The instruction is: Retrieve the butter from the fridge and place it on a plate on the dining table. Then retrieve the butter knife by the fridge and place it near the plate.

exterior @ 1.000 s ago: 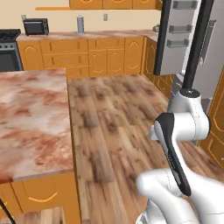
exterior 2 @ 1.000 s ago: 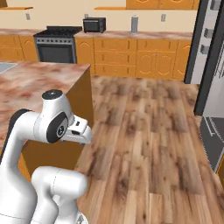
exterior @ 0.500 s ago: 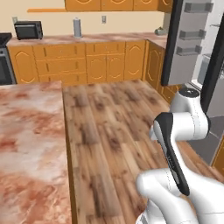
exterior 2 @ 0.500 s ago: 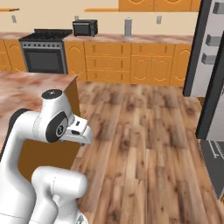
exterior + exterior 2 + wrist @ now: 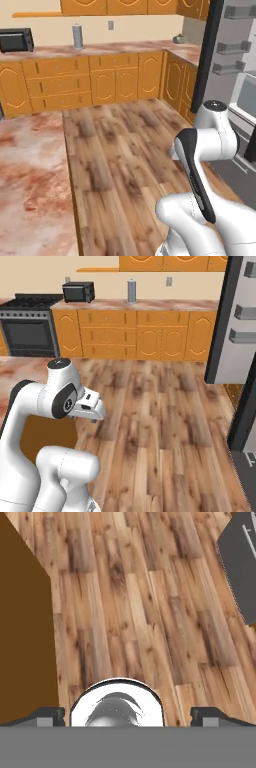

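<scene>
My gripper points down at the wooden floor, open, with nothing between its fingertips. The fridge stands at the right, one door swung out with its dark edge and grey door shelves showing. A grey lower part of it lies at the upper right of the hand view. The dining table, marbled pinkish-brown, is at the lower left, and its brown side is at the left of the hand view. The butter, the plate and the butter knife are out of view.
Orange cabinets under a marbled counter run along the back wall, with a black microwave and a grey cylinder on top. A black stove stands at the back left. Wooden floor lies between island and fridge.
The whole picture has shifted, so the base has driven: the back cabinets and the fridge door are nearer and the island has slid left. The gripper stays open.
</scene>
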Robot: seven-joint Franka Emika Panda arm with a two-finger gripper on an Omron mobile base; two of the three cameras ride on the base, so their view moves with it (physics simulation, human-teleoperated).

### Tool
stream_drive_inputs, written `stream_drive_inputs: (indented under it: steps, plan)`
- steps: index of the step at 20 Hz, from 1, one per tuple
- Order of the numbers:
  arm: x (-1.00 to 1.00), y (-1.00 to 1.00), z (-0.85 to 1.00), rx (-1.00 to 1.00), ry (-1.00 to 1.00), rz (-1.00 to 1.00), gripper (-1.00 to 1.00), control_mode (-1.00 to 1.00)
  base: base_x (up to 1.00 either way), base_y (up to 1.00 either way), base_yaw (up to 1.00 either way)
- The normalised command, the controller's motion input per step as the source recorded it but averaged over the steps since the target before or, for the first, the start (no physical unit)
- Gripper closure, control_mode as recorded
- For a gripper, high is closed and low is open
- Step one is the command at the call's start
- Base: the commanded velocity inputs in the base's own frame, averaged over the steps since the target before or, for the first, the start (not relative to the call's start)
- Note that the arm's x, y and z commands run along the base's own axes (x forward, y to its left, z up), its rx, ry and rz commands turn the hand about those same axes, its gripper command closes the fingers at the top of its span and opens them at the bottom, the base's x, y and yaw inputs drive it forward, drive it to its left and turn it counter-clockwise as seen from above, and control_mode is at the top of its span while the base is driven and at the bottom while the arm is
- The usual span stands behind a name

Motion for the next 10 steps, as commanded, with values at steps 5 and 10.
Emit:
stream_drive_inputs:
  steps: [5,10]
  plan:
    - [0.0,0.0,0.0,0.0,0.0,0.0,-1.0,1.0,1.0,0.12,-0.19]
    - [0.0,0.0,0.0,0.0,0.0,0.0,-1.0,1.0,1.0,0.0,-0.04]
